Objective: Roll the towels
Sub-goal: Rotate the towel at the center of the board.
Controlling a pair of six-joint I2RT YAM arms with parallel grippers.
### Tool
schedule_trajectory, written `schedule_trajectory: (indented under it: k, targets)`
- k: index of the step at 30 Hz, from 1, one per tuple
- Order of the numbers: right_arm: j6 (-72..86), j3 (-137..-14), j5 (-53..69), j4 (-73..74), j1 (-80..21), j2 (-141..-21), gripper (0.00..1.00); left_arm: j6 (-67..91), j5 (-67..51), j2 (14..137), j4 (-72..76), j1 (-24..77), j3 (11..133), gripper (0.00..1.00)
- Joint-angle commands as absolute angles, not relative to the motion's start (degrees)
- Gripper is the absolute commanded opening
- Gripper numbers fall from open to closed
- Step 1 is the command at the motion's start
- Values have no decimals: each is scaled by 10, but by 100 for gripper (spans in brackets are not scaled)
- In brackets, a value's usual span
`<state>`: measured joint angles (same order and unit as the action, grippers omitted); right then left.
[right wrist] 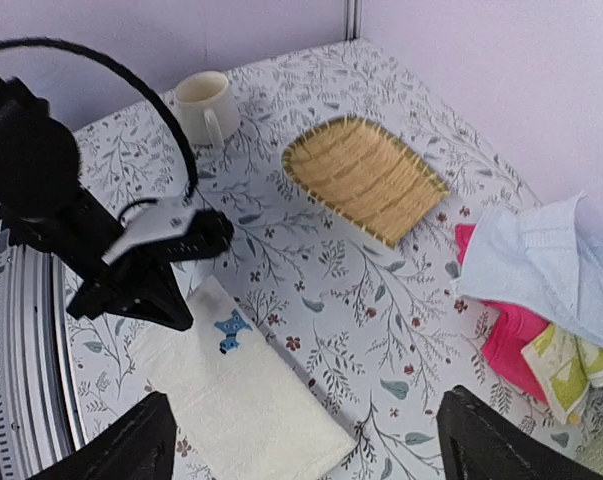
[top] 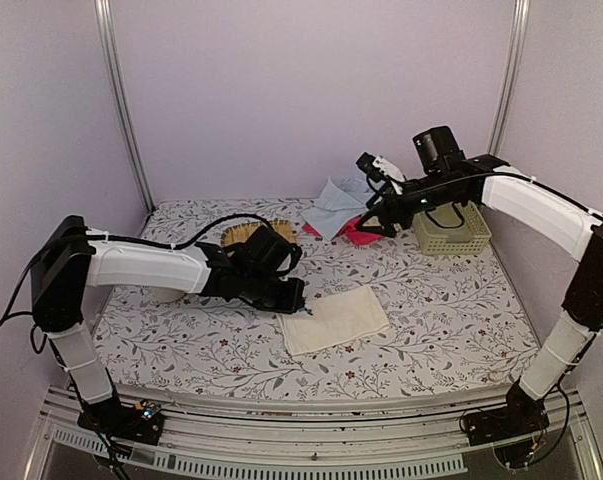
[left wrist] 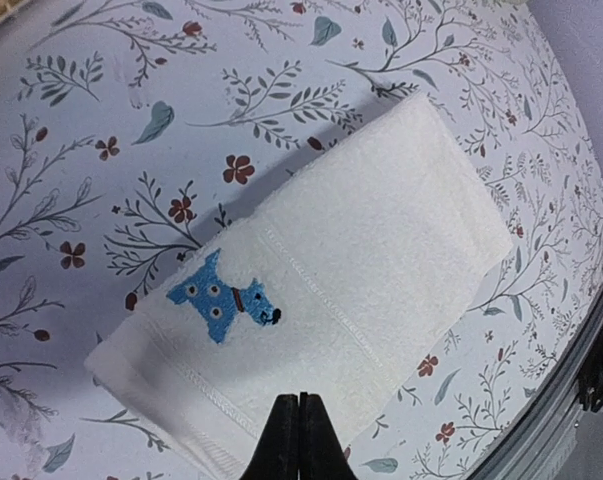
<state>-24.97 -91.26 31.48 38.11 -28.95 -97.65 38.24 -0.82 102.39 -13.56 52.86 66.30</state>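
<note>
Table (top: pixel 431 320) carries the cream towel (top: pixel 336 318) flat and unrolled near its front, so rolling looks not yet begun. Left tool (left wrist: pixel 299 410) is shut at the towel's edge, while right tool (top: pixel 379 218) hangs wide open and empty over the heap of other towels (top: pixel 339 205). Next, I'd say, that edge wants turning over.

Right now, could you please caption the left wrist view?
Left jaws, shut, over the edge of a white towel bearing a blue dog.

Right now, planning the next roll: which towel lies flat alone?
The cream-white towel with the blue dog mark; the other towels lie heaped by the basket.
</note>
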Motion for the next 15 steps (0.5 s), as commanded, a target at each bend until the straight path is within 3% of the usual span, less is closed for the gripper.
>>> schedule_trajectory:
  k: [1, 3, 5, 8, 11, 15]
  targets:
    - [-211, -819, 388, 241, -241, -931, 99, 374, -23, 1057, -137, 529, 671, 0]
    - [-237, -827, 429, 282, -241, -955, 99, 380, -35, 1052, -114, 529, 662, 0]
    - [-243, -833, 407, 299, -242, -987, 73, 388, -38, 1047, -97, 526, 645, 0]
    - [-282, -867, 404, 378, -242, -1053, 48, 391, -47, 1052, -94, 518, 631, 0]
    - [-325, -877, 457, 433, -244, -1103, 40, 390, -53, 1049, -73, 512, 608, 0]
    - [-325, -872, 436, 445, -258, -1146, 33, 392, -68, 1049, -58, 501, 587, 0]
